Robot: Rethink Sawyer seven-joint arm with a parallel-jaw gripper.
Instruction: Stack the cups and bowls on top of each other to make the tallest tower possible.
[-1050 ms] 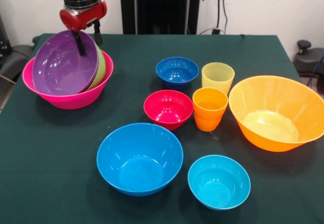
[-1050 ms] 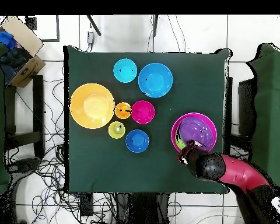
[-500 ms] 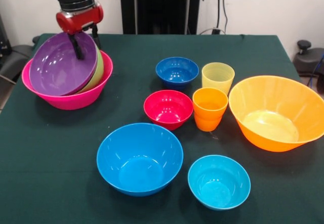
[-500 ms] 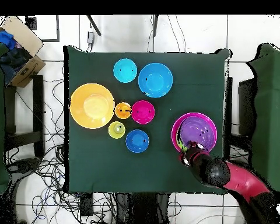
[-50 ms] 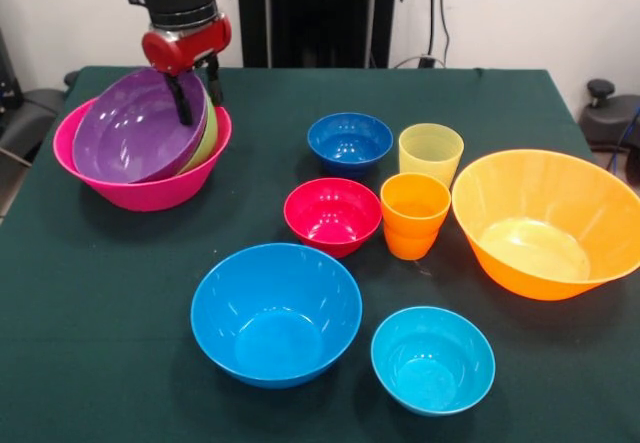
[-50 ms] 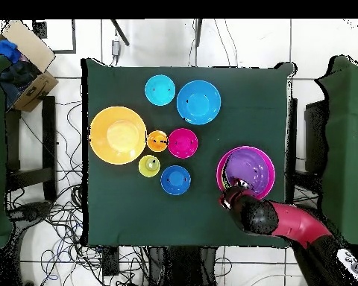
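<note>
The tower is a large pink bowl (image 5: 140, 191) at the table's left, with a green bowl (image 5: 208, 133) and a tilted purple bowl (image 5: 130, 133) nested in it. My gripper (image 5: 197, 91) is open at the purple bowl's far rim, one finger inside and one outside. Overhead, the gripper (image 6: 231, 194) sits at the pink bowl's (image 6: 221, 165) edge. Loose on the cloth stand a dark blue bowl (image 5: 349, 141), a red bowl (image 5: 332, 213), a sky blue bowl (image 5: 275, 313), a cyan bowl (image 5: 432, 358) and a large orange bowl (image 5: 545, 223). A pale yellow cup (image 5: 430, 153) and an orange cup (image 5: 413, 213) stand between them.
The dark green tablecloth (image 5: 120, 343) covers the whole table. Off the table, a cardboard box (image 6: 25, 56) rests on a chair at one corner, and cables lie on the floor around it.
My gripper moved right in the front view, and the pink bowl stack shifted right with it. The purple bowl now lies lower in the stack.
</note>
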